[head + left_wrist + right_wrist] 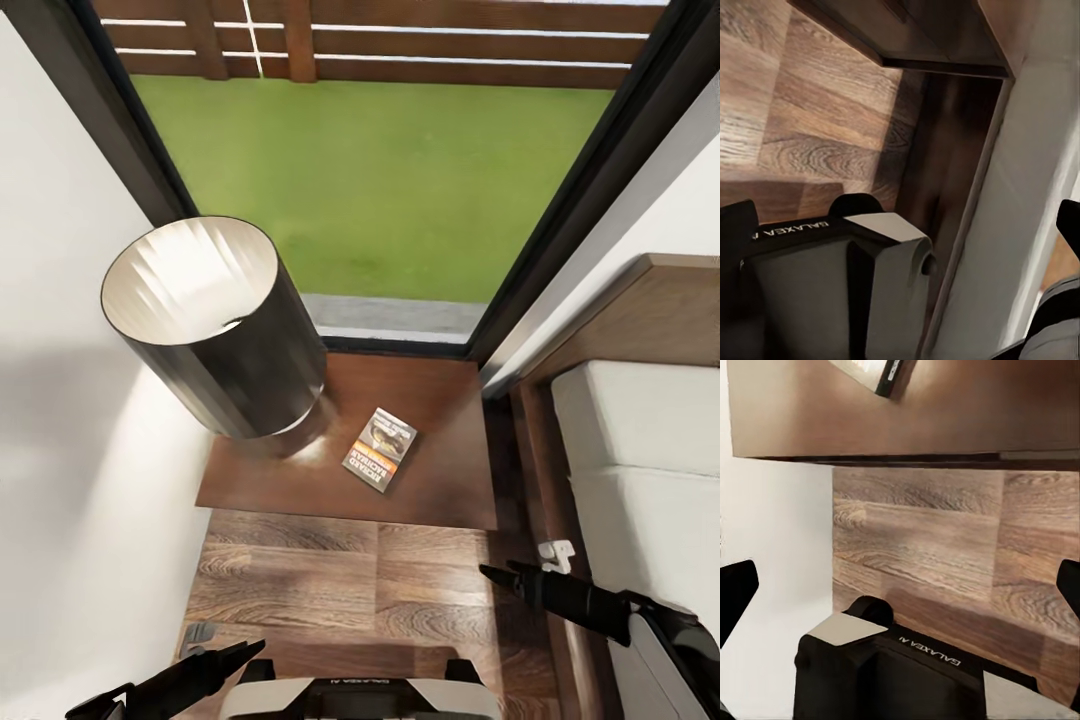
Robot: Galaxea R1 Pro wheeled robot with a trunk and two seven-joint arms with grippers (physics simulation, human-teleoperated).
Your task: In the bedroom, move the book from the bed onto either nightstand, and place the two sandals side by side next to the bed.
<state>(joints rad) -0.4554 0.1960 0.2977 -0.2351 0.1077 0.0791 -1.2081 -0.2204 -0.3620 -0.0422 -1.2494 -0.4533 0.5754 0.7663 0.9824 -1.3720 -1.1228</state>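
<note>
Head view: we logged the book (381,450) flat on the nightstand (440,500) beside the lamp (215,325), both grippers' fingers spread and empty; we judged it light, stiff, best pinched at an edge.

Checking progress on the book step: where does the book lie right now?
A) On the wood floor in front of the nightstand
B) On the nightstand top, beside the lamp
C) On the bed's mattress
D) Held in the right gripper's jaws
B: the book lies flat on the nightstand top, just beside the lamp, apart from the bed and from both grippers.
</note>
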